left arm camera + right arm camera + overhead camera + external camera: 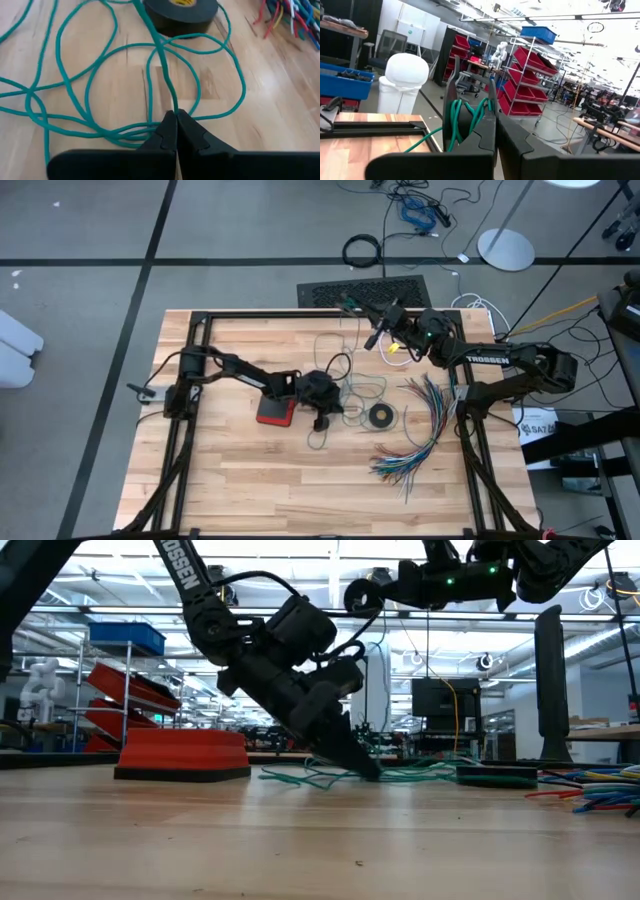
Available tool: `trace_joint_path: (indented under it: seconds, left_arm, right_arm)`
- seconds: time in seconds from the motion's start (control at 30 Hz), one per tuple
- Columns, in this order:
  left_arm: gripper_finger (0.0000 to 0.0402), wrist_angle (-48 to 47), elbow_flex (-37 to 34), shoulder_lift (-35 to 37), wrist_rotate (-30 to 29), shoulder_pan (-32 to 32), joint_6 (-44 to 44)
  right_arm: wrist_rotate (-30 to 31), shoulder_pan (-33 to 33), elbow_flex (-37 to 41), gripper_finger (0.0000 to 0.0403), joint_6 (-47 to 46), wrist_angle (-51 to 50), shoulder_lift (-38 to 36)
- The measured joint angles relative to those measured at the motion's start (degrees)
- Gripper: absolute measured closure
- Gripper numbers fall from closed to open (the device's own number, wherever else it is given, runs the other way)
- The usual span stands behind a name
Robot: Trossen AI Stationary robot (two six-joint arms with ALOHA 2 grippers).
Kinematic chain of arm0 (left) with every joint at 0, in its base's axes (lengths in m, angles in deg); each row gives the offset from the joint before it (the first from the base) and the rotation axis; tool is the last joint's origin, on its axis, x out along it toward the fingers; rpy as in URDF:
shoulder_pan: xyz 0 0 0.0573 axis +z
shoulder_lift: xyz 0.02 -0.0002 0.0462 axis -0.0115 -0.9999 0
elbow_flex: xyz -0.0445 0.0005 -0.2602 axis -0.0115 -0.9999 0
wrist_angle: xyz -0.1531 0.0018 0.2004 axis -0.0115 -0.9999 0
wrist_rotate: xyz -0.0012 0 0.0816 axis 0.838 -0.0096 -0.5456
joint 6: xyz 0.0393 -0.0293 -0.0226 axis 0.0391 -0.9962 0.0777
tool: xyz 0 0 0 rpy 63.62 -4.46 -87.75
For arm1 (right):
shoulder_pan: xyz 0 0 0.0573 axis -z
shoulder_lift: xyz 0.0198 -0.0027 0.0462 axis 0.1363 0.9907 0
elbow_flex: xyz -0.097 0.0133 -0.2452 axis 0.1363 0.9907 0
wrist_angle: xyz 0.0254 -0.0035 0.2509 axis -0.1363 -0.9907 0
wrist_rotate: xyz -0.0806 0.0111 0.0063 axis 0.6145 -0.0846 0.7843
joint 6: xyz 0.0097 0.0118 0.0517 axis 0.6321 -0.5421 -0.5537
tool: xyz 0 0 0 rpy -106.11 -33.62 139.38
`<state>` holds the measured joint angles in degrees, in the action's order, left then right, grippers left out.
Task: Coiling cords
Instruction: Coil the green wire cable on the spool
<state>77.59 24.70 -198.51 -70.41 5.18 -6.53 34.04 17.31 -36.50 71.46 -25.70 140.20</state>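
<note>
Down at the centre of the high view, the left gripper [322, 420] presses its tips onto the wooden table [240, 490], just right of a red-and-black block [277, 411]. Its 2 fingers are pinched tight together on a strand of the teal-green cord [165, 80], which runs straight up from the tips in the left wrist view. The rest of that cord spreads in loose, overlapping loops across the boards around and ahead of the pincer, reaching the black tape ring [182, 14] at the top of that frame. In the low view the same gripper [368, 772] leans steeply down at the frame's centre, the green loops lying flat around its tips.

The right gripper [372, 340] hangs lifted at the upper centre of the high view, over the table's far edge. Its fingers are closed on several green strands [465, 117], bunched at the tips and trailing down to the table.

A fan of multicoloured wires [420, 430] lies at the right of the table.
</note>
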Motion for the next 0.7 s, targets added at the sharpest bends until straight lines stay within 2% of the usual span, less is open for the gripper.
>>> trace_joint_path:
  seconds: [0.2,0.37,0.7]
  left_arm:
    - [0.0402,-6.0,0.0,0.1,0.2,-0.7,0.2]
    - [0.0398,-8.9,0.0,0.2,3.7,-0.6,0.2]
    - [0.0339,-10.7,-0.1,0.1,13.1,-0.6,-0.6]
  right_arm:
    - [0.0,0.0,0.0,0.0403,0.1,1.8,0.0]
    - [0.0,0.0,0.0,0.0403,0.8,3.1,0.0]
    - [-0.1,0.0,0.0,0.0403,2.0,3.9,-0.4]
